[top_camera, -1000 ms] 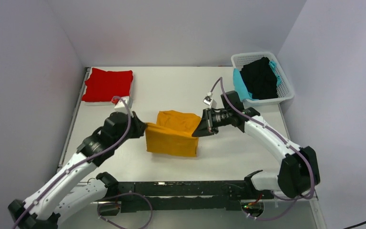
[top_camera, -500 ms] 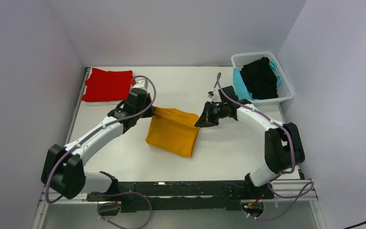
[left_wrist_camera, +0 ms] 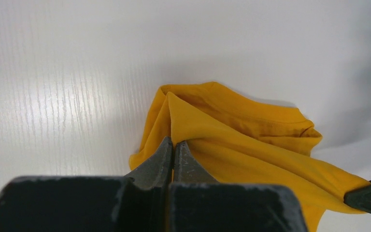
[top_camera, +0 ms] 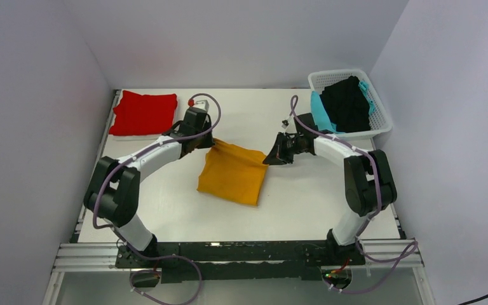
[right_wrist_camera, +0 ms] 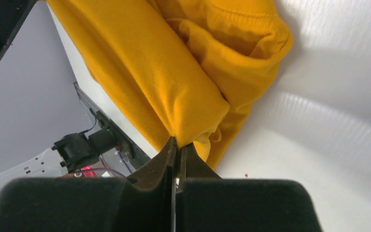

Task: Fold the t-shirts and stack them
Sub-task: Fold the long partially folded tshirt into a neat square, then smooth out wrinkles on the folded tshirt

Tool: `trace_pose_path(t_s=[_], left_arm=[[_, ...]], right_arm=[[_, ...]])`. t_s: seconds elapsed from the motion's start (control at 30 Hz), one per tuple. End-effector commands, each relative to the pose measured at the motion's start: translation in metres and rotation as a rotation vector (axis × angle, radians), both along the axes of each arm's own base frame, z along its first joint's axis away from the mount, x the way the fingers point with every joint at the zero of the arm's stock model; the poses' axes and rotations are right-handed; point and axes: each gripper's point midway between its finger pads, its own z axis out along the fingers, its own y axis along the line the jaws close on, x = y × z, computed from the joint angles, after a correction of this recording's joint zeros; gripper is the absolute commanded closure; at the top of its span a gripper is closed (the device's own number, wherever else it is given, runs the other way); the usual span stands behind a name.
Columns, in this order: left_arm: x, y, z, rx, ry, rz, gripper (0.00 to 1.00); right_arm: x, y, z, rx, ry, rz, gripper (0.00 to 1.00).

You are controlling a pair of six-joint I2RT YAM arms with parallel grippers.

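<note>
A mustard-orange t-shirt (top_camera: 234,175), partly folded, lies at the table's middle and is held at its two far corners. My left gripper (top_camera: 211,142) is shut on its far left corner (left_wrist_camera: 174,121). My right gripper (top_camera: 269,159) is shut on its far right corner (right_wrist_camera: 198,121). Between the two grips the cloth hangs in folds (left_wrist_camera: 251,145) down to the table. A folded red t-shirt (top_camera: 143,113) lies at the far left. A black t-shirt (top_camera: 347,105) and a teal t-shirt (top_camera: 321,112) sit in the basket.
The white lattice basket (top_camera: 381,117) stands at the far right corner. White walls close in the table on the left, back and right. The arms' black base rail (top_camera: 241,254) runs along the near edge.
Both grippers have carried the mustard-orange t-shirt's held edge away from the bases toward the table's far side. The left one swung furthest, away from the bases and a little to the right. The cloth now lies flatter.
</note>
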Motion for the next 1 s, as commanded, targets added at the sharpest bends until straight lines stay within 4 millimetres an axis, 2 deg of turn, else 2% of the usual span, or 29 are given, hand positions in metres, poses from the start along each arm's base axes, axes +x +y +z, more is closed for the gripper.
trace_pose_path(t_s=[0.0, 0.13, 0.17, 0.2, 0.27, 0.3, 0.33, 0.37, 0.4, 0.53, 0.63, 0.73, 0.8, 0.87, 0.97], left_arm=[[0.028, 0.017, 0.016, 0.029, -0.075, 0.070, 1.00], [0.032, 0.014, 0.005, 0.020, -0.036, 0.052, 1.00], [0.031, 0.012, 0.002, 0.014, -0.014, 0.045, 1.00], [0.030, 0.009, 0.000, 0.009, 0.003, 0.033, 0.96], [0.030, 0.005, 0.004, -0.011, 0.003, 0.012, 0.70], [0.030, 0.003, 0.010, -0.023, -0.009, 0.008, 0.50], [0.029, 0.003, 0.017, -0.031, -0.025, 0.006, 0.25], [0.028, 0.003, 0.025, -0.039, -0.040, 0.007, 0.06], [0.027, 0.004, 0.035, -0.047, -0.057, 0.010, 0.01], [0.012, -0.006, 0.065, -0.138, -0.110, -0.042, 0.00], [0.001, -0.024, 0.067, -0.225, -0.116, -0.129, 0.00], [0.004, -0.040, 0.059, -0.268, -0.079, -0.186, 0.01], [0.009, -0.049, 0.048, -0.280, -0.038, -0.207, 0.01], [0.015, -0.056, 0.036, -0.286, -0.001, -0.226, 0.00], [0.025, -0.061, 0.008, -0.265, 0.062, -0.221, 0.01]], right_arm=[[0.023, -0.002, -0.002, 0.000, -0.043, 0.008, 1.00], [0.038, -0.010, -0.007, -0.038, -0.054, -0.040, 0.97], [0.042, -0.014, -0.008, -0.053, -0.057, -0.053, 0.91], [0.045, -0.015, -0.006, -0.060, -0.069, -0.051, 0.75], [0.052, -0.019, 0.000, -0.078, -0.097, -0.043, 0.34], [0.058, -0.022, 0.003, -0.098, -0.116, -0.047, 0.12], [0.062, -0.025, 0.008, -0.118, -0.132, -0.054, 0.02], [0.066, -0.027, 0.015, -0.133, -0.160, -0.060, 0.00], [0.069, -0.028, 0.023, -0.140, -0.185, -0.069, 0.00], [0.061, -0.025, 0.048, -0.081, -0.272, -0.094, 0.00], [0.042, -0.004, 0.054, 0.029, -0.299, -0.058, 0.00], [0.028, 0.028, 0.057, 0.129, -0.300, 0.025, 0.00], [0.026, 0.045, 0.052, 0.165, -0.280, 0.059, 0.00], [0.034, 0.056, 0.049, 0.197, -0.284, 0.069, 0.00], [0.054, 0.057, 0.033, 0.157, -0.262, 0.043, 0.00]])
